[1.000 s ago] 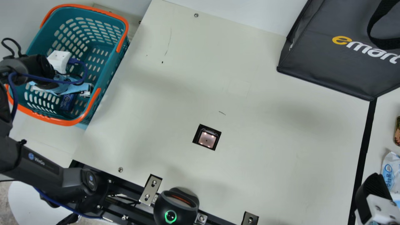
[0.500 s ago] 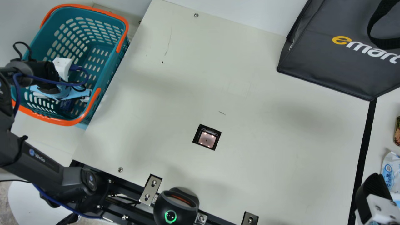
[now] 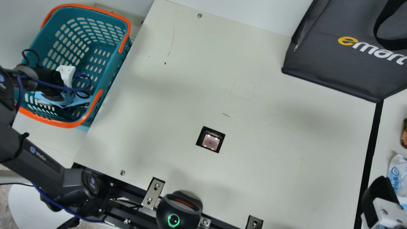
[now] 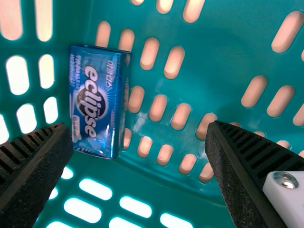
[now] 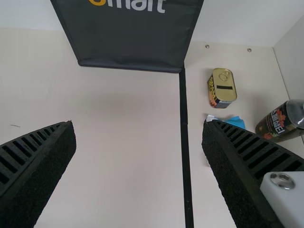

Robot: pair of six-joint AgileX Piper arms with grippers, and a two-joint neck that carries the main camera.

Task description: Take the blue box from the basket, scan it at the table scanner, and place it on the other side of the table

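Main view looks down on the basket (image 3: pixel 114 65), left wrist view closely into it.

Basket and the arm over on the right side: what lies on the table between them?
The main view shows cream tabletop with the table scanner set into it, between the teal basket and the right arm's jaws.

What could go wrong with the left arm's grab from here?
- Off-centre grip: the small blue cardboard-looking box sits much nearer one of the left gripper's open black ribbed fingers, so that one might land on it or knock it.
- Tight clearance: the box lies close to the perforated teal plastic basket's wall, so a finger may jam there.
- Snag: the looped blue cable hangs over the basket and could catch its rim.
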